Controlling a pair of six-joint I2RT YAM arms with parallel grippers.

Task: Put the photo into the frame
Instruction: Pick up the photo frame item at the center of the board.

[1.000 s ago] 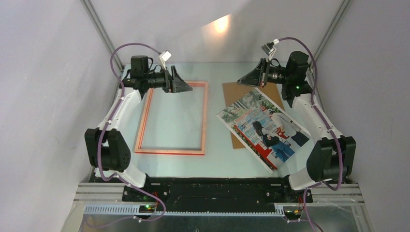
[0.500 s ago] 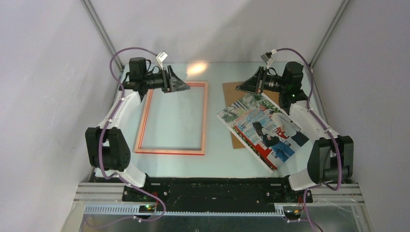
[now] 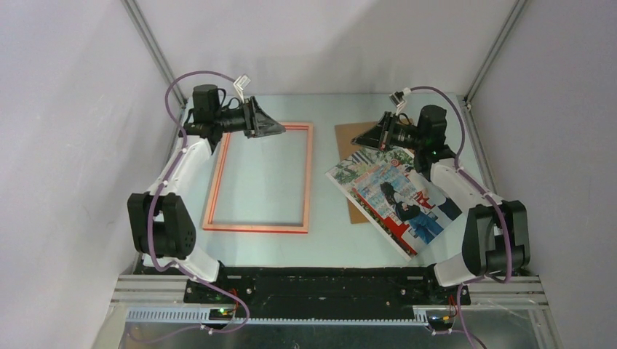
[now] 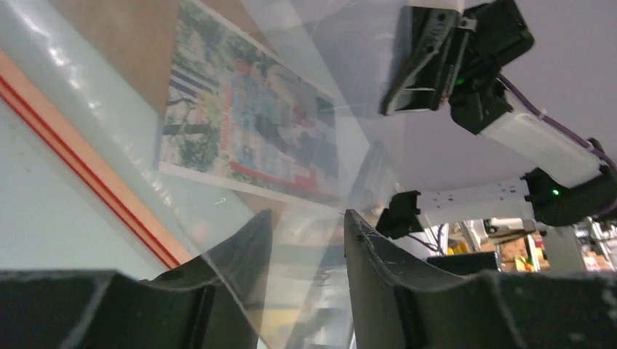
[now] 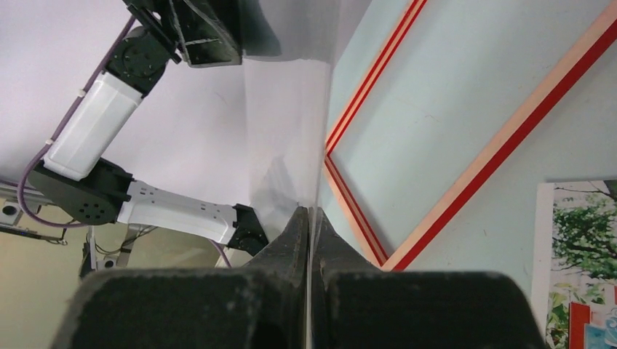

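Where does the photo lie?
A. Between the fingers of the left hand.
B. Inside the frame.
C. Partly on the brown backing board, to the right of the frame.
C: the photo lies face up and tilted, overlapping the brown backing board, apart from the frame.

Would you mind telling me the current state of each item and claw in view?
Thin red picture frame: lying flat, empty.
Colourful photo print: face up, skewed, partly over the board.
Brown backing board: flat, partly covered by the print.
Clear plastic sheet: held in the air between both claws.
Left claw: open, fingers astride the sheet.
Right claw: shut on the sheet's edge.
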